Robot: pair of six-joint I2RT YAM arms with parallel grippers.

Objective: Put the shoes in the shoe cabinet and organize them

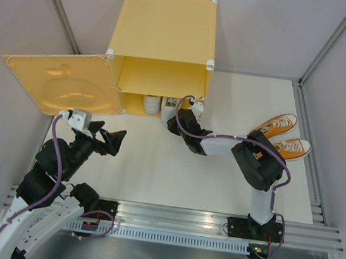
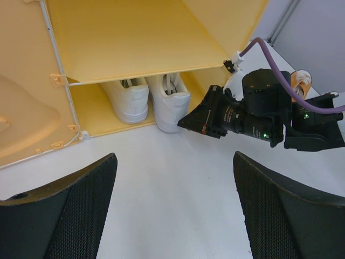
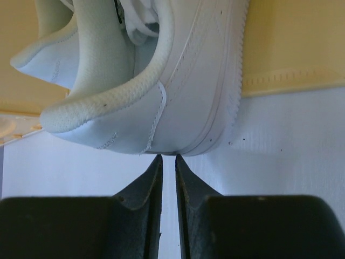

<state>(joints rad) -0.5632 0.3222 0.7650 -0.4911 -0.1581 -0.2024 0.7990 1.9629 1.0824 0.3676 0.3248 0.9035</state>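
Observation:
The yellow shoe cabinet (image 1: 163,32) stands at the back with its door (image 1: 61,83) swung open to the left. Two white shoes (image 2: 131,98) (image 2: 171,102) sit side by side under the inner shelf (image 2: 135,43), heels outward. The right one's heel (image 3: 178,86) juts slightly over the cabinet's front edge. My right gripper (image 3: 168,157) is shut, holding nothing, its tips against that heel. Two orange shoes (image 1: 275,125) (image 1: 290,147) lie on the table at the right. My left gripper (image 2: 175,156) hangs open and empty over the table before the cabinet.
The open door (image 2: 21,108) stands close on the left of my left gripper (image 1: 117,141). My right arm (image 1: 222,142) stretches across the white table (image 1: 172,180) between the orange shoes and the cabinet mouth. Grey walls enclose the table.

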